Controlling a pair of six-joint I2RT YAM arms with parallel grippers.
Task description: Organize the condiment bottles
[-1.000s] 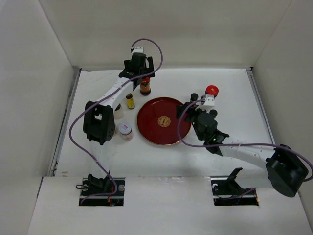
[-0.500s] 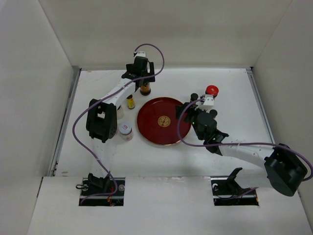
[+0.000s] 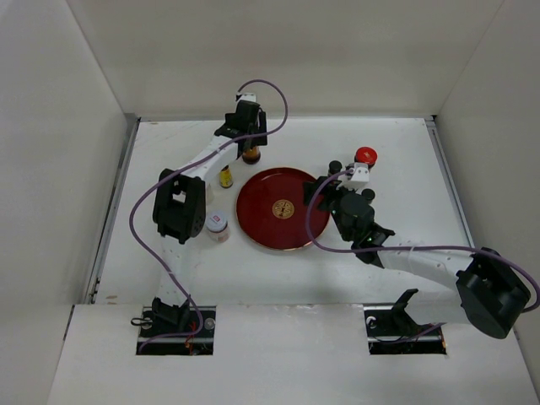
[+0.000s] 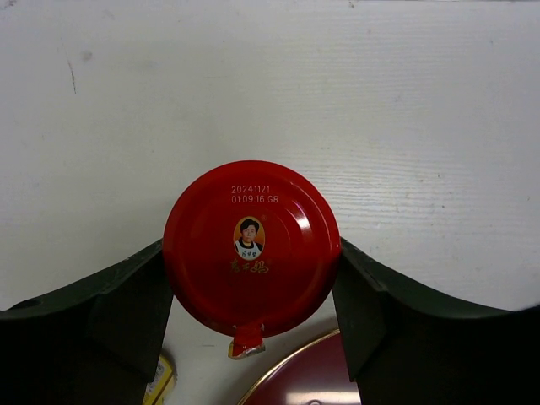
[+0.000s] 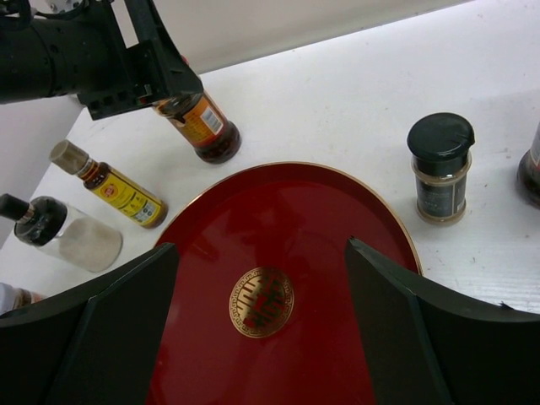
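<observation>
A round red tray [image 3: 263, 221] with a gold emblem sits mid-table. The right gripper [image 5: 261, 253] hangs over it, fingers spread wide and holding nothing. At the tray's 11 o'clock, the left gripper [image 3: 250, 148] has its fingers [image 4: 126, 295] pressed to both sides of a red-capped jar [image 4: 251, 245]. The jar's lid is stamped "20241121" above a small portrait, and the gold characters beneath are too small to read. A second red-capped jar [image 3: 365, 155] stands at 2 o'clock, with a black-capped spice jar [image 5: 440, 169] near it. A white-lidded jar [image 3: 217, 224] stands at 9 o'clock. A slim yellow-labelled bottle [image 5: 118, 187] stands at 10 o'clock.
</observation>
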